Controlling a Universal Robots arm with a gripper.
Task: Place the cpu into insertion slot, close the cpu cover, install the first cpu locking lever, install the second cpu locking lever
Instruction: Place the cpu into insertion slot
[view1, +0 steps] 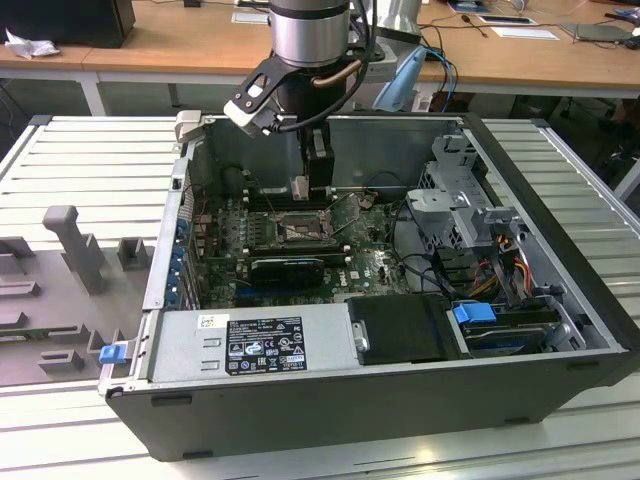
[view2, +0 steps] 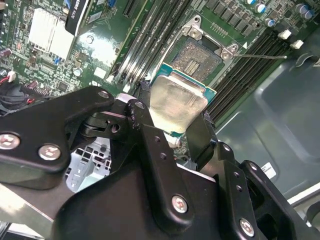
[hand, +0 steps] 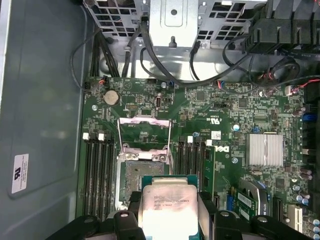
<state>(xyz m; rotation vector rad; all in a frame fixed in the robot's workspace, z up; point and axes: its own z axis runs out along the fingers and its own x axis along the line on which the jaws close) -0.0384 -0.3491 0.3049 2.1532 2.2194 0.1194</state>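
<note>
Slatted metal table (view1: 90, 150) carries an open case (view1: 330, 405). Inside, the gripper (view2: 172, 127) pinches the cpu (view2: 177, 102) by two edges (fingers closed on it), just above the slot (hand: 136, 176), not seated; the cover (hand: 145, 120) stands flipped open.

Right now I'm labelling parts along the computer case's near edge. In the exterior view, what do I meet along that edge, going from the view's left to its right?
blue latch → silver power supply → black cover → blue drive tab
</note>
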